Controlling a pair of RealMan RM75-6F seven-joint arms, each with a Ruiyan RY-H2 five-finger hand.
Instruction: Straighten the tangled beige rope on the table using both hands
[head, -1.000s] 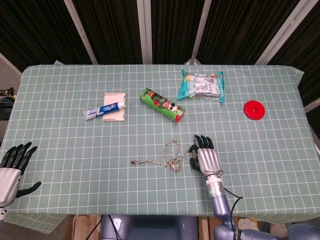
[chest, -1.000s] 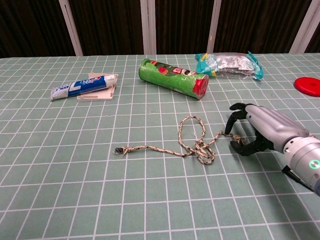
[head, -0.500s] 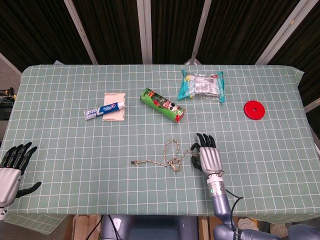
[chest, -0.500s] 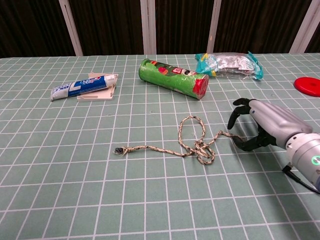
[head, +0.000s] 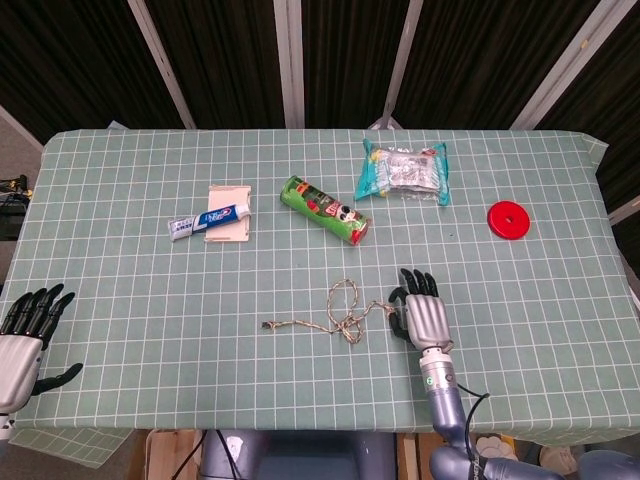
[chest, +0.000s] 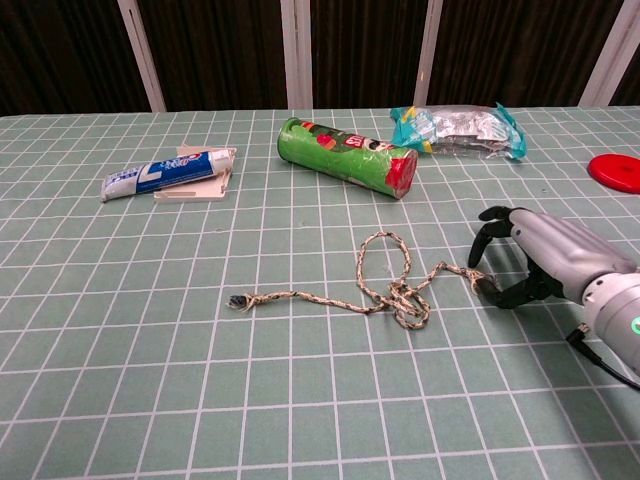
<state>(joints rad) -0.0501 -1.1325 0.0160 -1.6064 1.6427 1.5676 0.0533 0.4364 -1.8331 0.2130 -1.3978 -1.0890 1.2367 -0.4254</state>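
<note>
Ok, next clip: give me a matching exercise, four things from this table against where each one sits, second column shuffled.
Things:
1. beige rope
2. red disc
3. toothpaste tube
4. green can

Places:
A. far right of the table, alone
B. lying on its side near the table's middle, behind the rope
C. resting across a small beige card, left of centre
D. tangled in the table's front half, one end right at the right robot hand

Pairs: 1-D, 2-A, 3-C, 4-B
</note>
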